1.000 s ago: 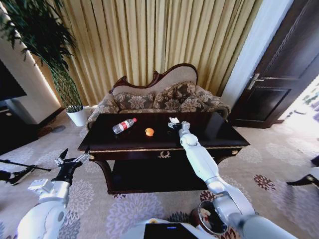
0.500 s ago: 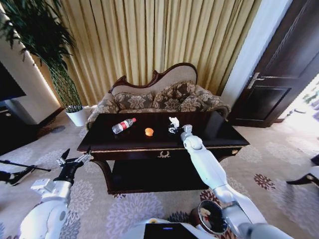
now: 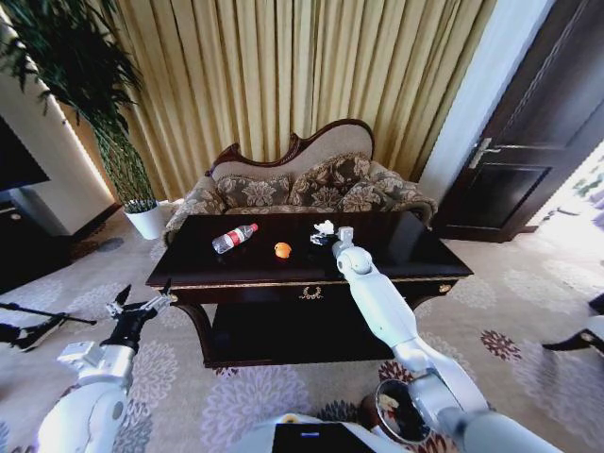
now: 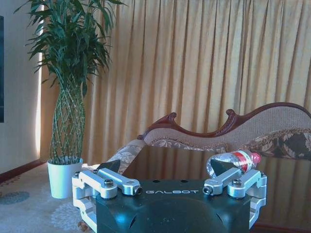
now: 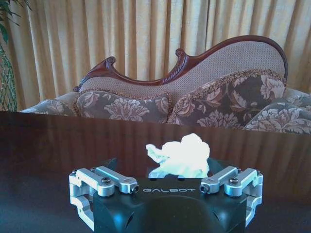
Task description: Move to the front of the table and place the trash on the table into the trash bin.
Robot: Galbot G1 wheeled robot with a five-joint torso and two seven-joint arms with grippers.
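"GALBOT" reads in white on both wrist housings. Bottle (image 3: 235, 238) label is red, text too small to read; it lies on its side on the left part of the bench (image 3: 415, 247), also seen past the left gripper's fingers in the left wrist view (image 4: 233, 162). Orange piece (image 3: 282, 250) sits mid-bench, apart from the bottle. White crumpled lump (image 3: 325, 227) lies toward the back edge near the sofa (image 3: 311, 184); right gripper (image 3: 324, 237) is over the bench right at it, jaws spread wide in the right wrist view (image 5: 163, 167) with the lump (image 5: 181, 155) between and just ahead of them, contact can't be told. Left gripper (image 3: 142, 304) hangs open and empty off the bench's left front corner, above the carpet. Trash bin (image 3: 401, 415) stands on the floor by the right arm's base, partly hidden. Open carpet left and right of the bench; front half of the benchtop bare. Plant pot (image 3: 146, 220) stands beyond the left end.
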